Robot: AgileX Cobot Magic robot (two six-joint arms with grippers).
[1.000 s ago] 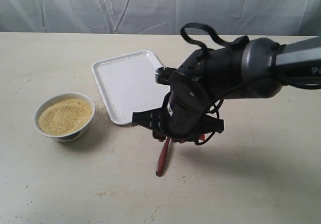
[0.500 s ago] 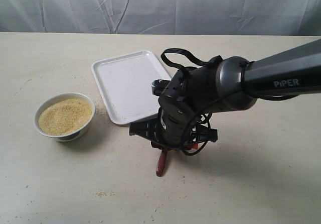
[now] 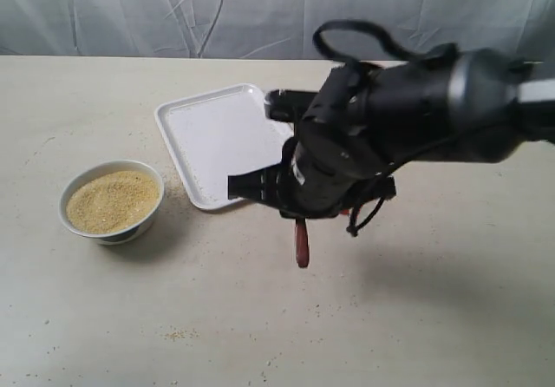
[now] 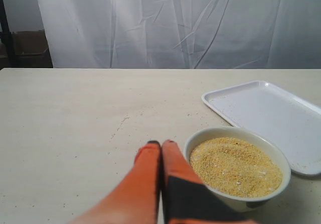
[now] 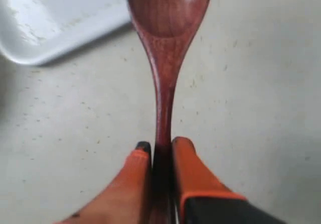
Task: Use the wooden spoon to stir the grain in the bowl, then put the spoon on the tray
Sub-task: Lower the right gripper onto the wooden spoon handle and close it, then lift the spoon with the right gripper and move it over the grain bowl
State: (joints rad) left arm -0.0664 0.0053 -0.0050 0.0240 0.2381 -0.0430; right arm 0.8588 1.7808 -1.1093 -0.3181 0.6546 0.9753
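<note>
**Exterior view.** The right gripper (image 3: 299, 222) hangs under its dark wrist, just in front of the near edge of the tray (image 3: 217, 135). The wooden spoon (image 3: 301, 248) pokes down out of it, and only its lower end shows below the arm. That end appears to hang clear of the tabletop (image 3: 434, 318), though the gap is hard to read. The bowl (image 3: 132, 228), filled with grain (image 3: 113, 200), stands well apart from the spoon, on the left side of this view, with bare tabletop between them. The left arm is not in this picture.

**Left wrist view.** The left gripper (image 4: 161, 144) has its jaws pressed together on nothing. The bowl (image 4: 235, 130) sits just beside its tips, and the grain (image 4: 235, 166) lies as a level, undisturbed-looking bed. The tray (image 4: 271, 111) lies beyond the bowl.

**Right wrist view.** The right gripper (image 5: 158, 146) has its jaws clamped on the thin handle of the wooden spoon (image 5: 168, 18). The spoon's long axis runs straight out from the jaws, with the oval scoop leading. A corner of the tray (image 5: 55, 18) shows past the scoop.

**Judgement.** Stirring is not yet begun. The left arm is nearer the bowl, but the right arm holds the spoon. The coming move therefore turns on carrying the scoop across to the bowl and tipping it down into the grain.
</note>
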